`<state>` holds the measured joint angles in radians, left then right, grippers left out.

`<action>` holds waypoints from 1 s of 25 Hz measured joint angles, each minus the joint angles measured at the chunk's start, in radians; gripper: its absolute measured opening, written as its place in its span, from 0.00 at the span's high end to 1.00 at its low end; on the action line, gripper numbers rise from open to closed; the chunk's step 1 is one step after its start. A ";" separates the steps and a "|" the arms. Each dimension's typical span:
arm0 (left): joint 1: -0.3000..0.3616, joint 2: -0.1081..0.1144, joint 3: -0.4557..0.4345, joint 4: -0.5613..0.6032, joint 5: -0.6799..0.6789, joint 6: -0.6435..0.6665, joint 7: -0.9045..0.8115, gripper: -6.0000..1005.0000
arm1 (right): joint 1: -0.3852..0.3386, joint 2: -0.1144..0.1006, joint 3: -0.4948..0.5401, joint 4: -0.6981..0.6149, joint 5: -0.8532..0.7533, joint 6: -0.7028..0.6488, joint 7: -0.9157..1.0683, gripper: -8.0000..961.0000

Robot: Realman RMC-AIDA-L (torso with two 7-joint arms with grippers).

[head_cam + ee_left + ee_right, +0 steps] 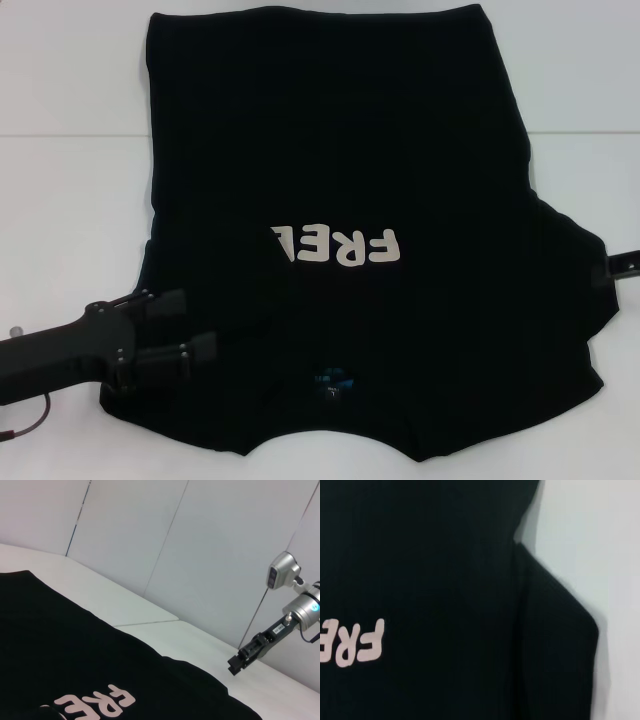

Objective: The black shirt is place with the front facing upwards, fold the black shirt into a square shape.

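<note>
The black shirt [340,150] lies flat on the white table [60,200], front up, with its collar and small blue neck label [332,380] at the near edge. The pale letters [340,243] read "FRE"; a folded-in flap of the shirt's left side covers the rest. My left gripper [185,325] is open, well above that flap near the left shoulder. My right gripper [622,266] shows only at the right edge, just beyond the spread right sleeve [575,280]; it also shows in the left wrist view [239,661], above the table. The right wrist view shows the sleeve [555,630] and letters [355,642].
A seam [70,135] crosses the table on both sides of the shirt. Bare white table lies to the left and right of the shirt. A thin red cable [30,425] hangs from my left arm at the near left. Pale wall panels [200,540] stand behind the table.
</note>
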<state>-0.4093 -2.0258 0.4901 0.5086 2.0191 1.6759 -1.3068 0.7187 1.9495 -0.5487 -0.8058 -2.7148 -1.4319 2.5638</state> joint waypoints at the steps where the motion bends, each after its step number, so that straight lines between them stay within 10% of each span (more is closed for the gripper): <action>1: 0.000 0.000 0.000 0.000 0.000 0.000 0.000 0.07 | -0.002 0.001 0.000 0.008 0.000 0.012 -0.002 0.07; 25: -0.004 -0.004 0.008 -0.003 0.001 0.001 0.000 0.07 | 0.040 0.003 -0.055 0.172 -0.002 0.189 -0.013 0.08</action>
<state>-0.4136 -2.0294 0.4986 0.5058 2.0203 1.6767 -1.3065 0.7588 1.9527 -0.6037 -0.6334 -2.7171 -1.2430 2.5506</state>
